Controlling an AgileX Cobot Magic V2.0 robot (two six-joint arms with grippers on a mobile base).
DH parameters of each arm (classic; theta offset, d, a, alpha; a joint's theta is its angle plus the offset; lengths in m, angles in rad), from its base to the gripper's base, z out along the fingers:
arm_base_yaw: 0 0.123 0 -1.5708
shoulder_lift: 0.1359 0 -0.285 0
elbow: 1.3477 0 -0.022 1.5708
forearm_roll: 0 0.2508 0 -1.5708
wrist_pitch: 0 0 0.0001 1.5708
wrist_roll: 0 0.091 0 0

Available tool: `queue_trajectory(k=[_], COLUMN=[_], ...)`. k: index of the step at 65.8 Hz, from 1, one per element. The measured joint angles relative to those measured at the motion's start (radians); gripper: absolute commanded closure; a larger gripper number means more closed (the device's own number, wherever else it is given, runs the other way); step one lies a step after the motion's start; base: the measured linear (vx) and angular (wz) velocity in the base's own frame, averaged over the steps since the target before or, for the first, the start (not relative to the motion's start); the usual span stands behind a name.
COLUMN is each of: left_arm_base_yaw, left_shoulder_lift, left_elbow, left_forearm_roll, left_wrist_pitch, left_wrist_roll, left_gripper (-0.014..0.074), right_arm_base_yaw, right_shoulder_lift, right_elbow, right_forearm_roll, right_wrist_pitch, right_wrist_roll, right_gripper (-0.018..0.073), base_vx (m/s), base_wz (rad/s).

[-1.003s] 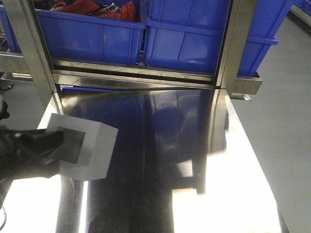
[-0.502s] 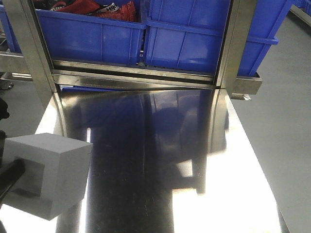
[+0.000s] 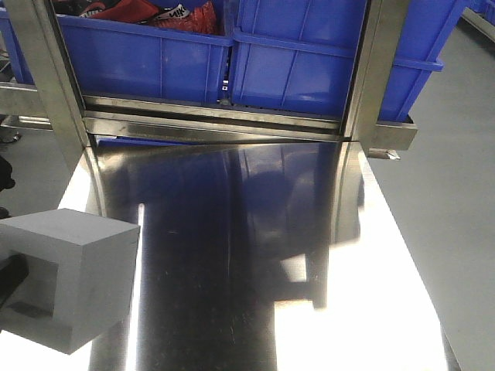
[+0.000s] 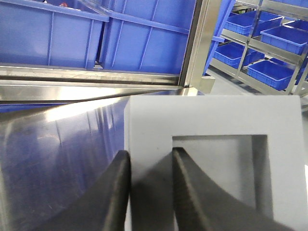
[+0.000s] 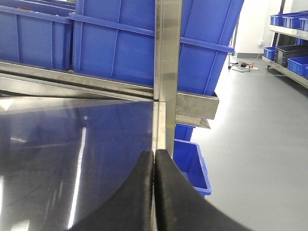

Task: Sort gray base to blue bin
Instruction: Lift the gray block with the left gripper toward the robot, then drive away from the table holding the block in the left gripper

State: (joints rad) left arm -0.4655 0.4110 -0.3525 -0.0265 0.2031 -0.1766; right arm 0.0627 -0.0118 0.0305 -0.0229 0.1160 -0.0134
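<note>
The gray base point(image 3: 73, 282) hangs at the lower left of the front view, above the shiny steel table point(image 3: 255, 255). Its square recess point(image 4: 226, 163) faces the left wrist camera. My left gripper point(image 4: 150, 159) is shut on the gray base point(image 4: 211, 115): one finger sits inside the recess, the other against the outer wall. A blue bin point(image 3: 309, 66) stands behind the steel rail at the far end, with a second one point(image 3: 139, 58) to its left holding red items. My right gripper point(image 5: 154, 154) is shut with nothing in it, over the table's right edge.
Two steel uprights point(image 3: 42, 85) point(image 3: 383, 69) frame the bins, with a rail point(image 3: 209, 120) in front of them. A small blue bin point(image 5: 192, 166) stands on the floor to the right. Shelves of blue bins point(image 4: 269, 48) stand further off.
The gray base has moved toward the lower left of the front view and looks larger. It has turned so the recess faces left, still held by my left gripper.
</note>
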Motion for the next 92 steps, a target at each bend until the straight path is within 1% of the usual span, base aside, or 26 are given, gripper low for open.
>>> queue_trajectory(k=[32, 48, 92], left_arm_base_yaw=[0.0, 0.0, 0.0], left_shoulder_lift=[0.0, 0.0, 0.0], left_elbow=[0.0, 0.0, 0.0], left_forearm_roll=[0.0, 0.0, 0.001], left_wrist_pitch=[0.0, 0.0, 0.0], left_wrist_roll=[0.0, 0.0, 0.0], left_gripper=[0.0602, 0.0602, 0.0602], right_arm_base_yaw=[0.0, 0.0, 0.0], right_shoulder_lift=[0.0, 0.0, 0.0], right_elbow=[0.0, 0.0, 0.0], right_forearm_roll=[0.0, 0.0, 0.0], right_wrist_pitch=[0.0, 0.0, 0.0], right_wrist_roll=[0.0, 0.0, 0.0], right_gripper=[0.0568, 0.0568, 0.0568], base_vx=[0.0, -0.02, -0.06], base_wz=[0.0, -0.15, -0.47])
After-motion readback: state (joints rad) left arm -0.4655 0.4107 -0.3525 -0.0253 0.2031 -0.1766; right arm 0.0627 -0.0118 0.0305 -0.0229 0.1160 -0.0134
